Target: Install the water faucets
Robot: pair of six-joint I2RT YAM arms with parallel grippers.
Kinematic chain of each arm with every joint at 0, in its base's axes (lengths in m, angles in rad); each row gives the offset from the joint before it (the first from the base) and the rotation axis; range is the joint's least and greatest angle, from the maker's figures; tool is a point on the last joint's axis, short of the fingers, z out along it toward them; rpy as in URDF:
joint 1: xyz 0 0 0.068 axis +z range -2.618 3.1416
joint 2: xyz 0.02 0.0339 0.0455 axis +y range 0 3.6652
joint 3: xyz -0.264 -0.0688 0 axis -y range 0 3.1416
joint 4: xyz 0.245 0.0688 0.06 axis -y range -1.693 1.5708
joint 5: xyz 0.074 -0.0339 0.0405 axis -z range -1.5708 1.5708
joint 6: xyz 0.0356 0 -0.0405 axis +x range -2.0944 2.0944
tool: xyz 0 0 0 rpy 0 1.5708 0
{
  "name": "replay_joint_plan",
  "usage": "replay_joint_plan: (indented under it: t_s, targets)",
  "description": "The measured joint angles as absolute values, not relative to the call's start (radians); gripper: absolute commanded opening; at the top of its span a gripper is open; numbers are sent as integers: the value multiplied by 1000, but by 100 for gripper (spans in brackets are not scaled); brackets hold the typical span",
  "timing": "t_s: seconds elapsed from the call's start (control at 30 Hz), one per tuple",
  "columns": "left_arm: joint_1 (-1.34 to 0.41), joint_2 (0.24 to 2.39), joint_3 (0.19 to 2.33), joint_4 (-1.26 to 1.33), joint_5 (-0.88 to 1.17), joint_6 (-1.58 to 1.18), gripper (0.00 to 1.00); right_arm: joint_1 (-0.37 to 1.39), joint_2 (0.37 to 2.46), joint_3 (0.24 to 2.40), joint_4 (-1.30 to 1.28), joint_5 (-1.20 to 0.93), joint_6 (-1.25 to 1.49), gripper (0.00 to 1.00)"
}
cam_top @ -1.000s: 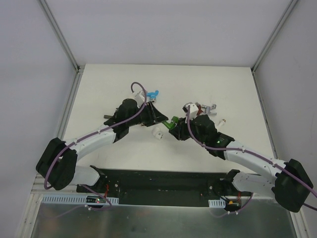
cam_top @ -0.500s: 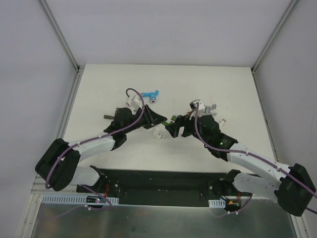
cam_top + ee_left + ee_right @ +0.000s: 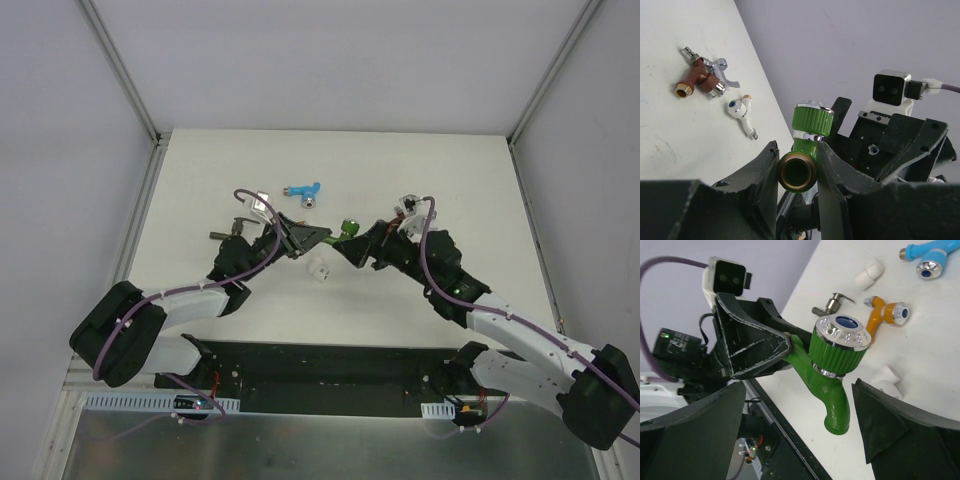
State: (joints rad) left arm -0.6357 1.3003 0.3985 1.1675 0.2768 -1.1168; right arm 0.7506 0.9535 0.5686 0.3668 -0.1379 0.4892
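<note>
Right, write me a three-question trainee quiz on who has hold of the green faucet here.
1. Which grips the green faucet? A) left pincer B) right pincer C) both
2. True or false: the right pincer is shut on the faucet's knob.
3. Which part of the faucet sits between the left pincer's fingers?
Key: 1 A; 2 false, the right pincer stands open, one finger on either side of the faucet; 3 the brass inlet end.
</note>
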Motion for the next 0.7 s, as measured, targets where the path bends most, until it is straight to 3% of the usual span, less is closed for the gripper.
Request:
replay_joint_plan:
  t_s: [0.33,0.7]
  targets:
    - [-642,1307,393,1232,277,-1170,0,653,1029,491,680,-318,679,73]
    - [-672,1258,386,1262,256,-1177,0,638,1172,477,974,-449,810,56]
